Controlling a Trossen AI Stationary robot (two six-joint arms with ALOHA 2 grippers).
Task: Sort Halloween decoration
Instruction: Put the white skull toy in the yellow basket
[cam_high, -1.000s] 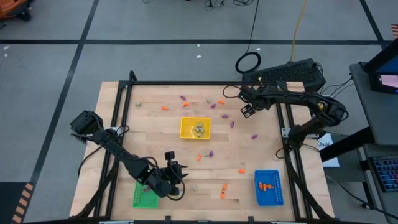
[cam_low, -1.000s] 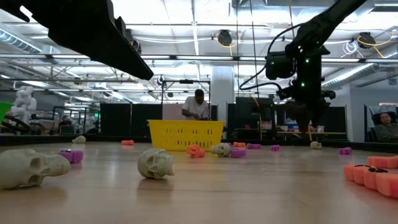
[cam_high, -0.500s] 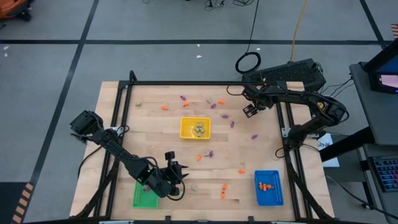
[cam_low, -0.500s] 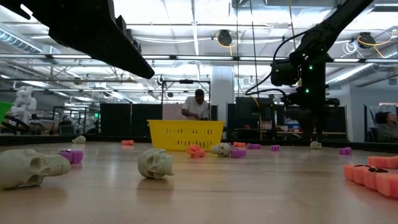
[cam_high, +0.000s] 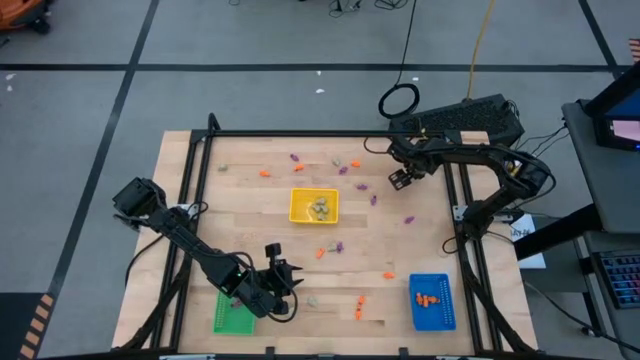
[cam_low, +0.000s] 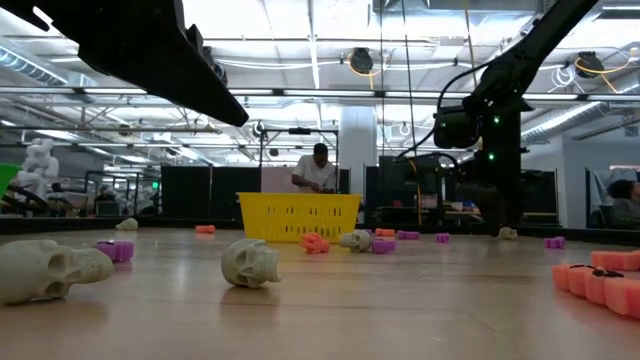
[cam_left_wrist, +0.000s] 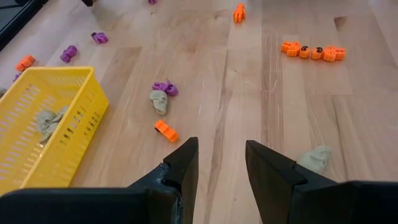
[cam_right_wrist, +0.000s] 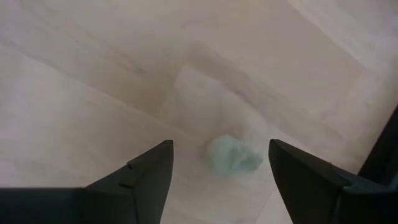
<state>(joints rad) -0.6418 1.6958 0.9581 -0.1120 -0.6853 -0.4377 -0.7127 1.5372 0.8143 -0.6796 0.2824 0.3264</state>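
The wooden tabletop (cam_high: 250, 215) carries three trays: a yellow tray (cam_high: 314, 206) near the middle with pale skulls inside, a green tray (cam_high: 233, 315) at the near left edge, and a blue tray (cam_high: 432, 301) at the near right holding orange pieces.

The left hand (cam_high: 285, 285) hangs just beside the green tray, its fingers (cam_left_wrist: 184, 167) partly apart with nothing between them.

The right hand (cam_high: 398, 179) is over the far right of the tabletop, its fingers (cam_right_wrist: 152, 171) spread wide and empty, with a pale skull (cam_right_wrist: 233, 155) lying on the wood between and below them.

The Halloween decoration (cam_high: 330, 248) lies scattered loose over the tabletop: purple and orange trinkets across the far half, more orange ones near the blue tray, and two pale skulls (cam_low: 250, 263) close to the low camera.
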